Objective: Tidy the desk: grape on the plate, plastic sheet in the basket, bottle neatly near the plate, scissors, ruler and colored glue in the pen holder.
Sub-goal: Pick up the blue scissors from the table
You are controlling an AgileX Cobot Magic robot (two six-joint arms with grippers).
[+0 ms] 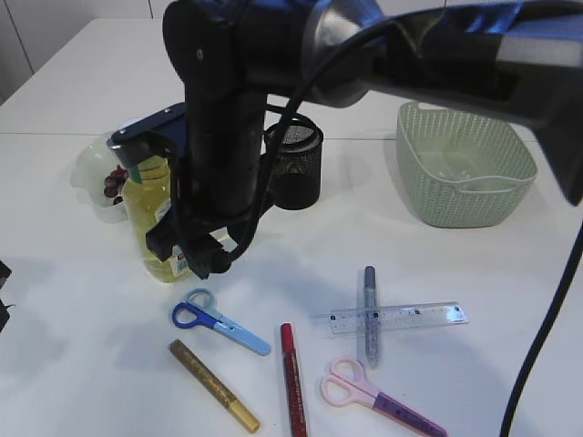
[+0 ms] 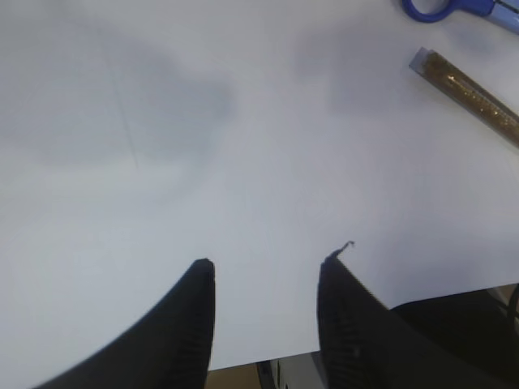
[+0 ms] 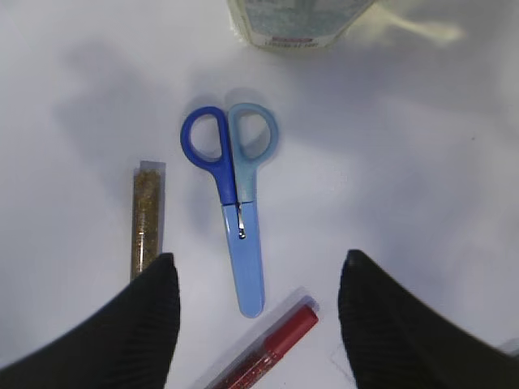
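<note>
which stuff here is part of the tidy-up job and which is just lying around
Part of the job:
- blue scissors
- pink scissors
- ruler
- gold glue
- red glue
- grey glue
- bottle
- pen holder
- basket
- grape

Just lying about:
- nothing visible

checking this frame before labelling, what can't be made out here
- Plate and grape: exterior view, mostly hidden behind the bottle and the black arm.
- Pen holder: exterior view, left side covered by the arm.
- Plastic sheet in the basket: too faint to confirm.
- Bottle: right wrist view, cut off by the top edge.
</note>
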